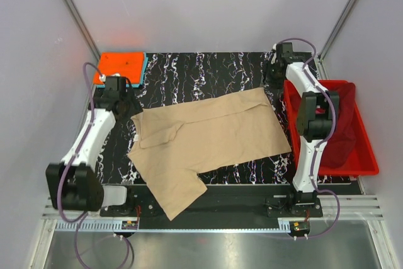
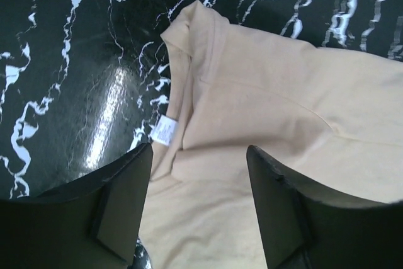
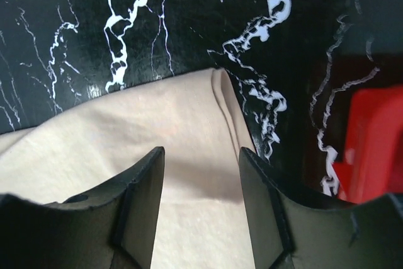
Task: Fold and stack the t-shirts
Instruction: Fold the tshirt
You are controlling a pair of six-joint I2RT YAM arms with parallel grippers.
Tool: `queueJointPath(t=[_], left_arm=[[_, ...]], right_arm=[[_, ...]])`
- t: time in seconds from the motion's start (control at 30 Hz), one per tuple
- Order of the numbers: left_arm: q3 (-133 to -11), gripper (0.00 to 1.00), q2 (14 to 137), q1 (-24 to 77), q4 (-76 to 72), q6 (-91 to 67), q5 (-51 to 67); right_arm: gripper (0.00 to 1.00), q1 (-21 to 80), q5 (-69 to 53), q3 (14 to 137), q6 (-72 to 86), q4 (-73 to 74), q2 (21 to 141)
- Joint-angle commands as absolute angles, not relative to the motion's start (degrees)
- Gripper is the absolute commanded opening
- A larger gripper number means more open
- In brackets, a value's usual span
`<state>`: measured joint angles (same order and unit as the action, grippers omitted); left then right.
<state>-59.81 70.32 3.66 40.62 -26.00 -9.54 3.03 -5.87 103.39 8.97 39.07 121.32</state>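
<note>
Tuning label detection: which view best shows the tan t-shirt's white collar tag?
Left wrist: small white tag on the tan cloth t-shirt, close and sharp. Top external: too small. Right wrist: shirt corner only.

white arms (image 1: 94, 131), black joints (image 1: 315, 118), purple cables (image 1: 78, 244).

Black marbled table with a red bin, inside a pale enclosure

The glossy black table top (image 1: 208, 70) is veined with white. A red plastic bin (image 1: 368, 155) sits at the right of the frame, pale walls (image 1: 201, 4) fill the upper part, and a slotted metal rail (image 1: 208, 223) runs along the bottom.
</note>
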Motion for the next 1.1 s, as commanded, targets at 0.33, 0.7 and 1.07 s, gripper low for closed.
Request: queueJointPath(t=[0.33, 0.7, 1.07], left_arm=[[-79.9, 0.53, 97.0, 2.7, 33.7, -12.5, -9.8], [-82.9, 0.47, 102.1, 6.8, 34.9, -9.9, -15.2], [-85.8, 0.34, 109.5, 10.3, 39.2, -9.7, -22.8]], right_arm=[[0.51, 2.7, -8.3, 110.6, 7.6, 39.5, 129.0], [0.48, 2.6, -6.9, 117.9, 5.8, 41.5, 135.5], [0.46, 2.5, -8.0, 117.3, 6.3, 41.1, 136.1]])
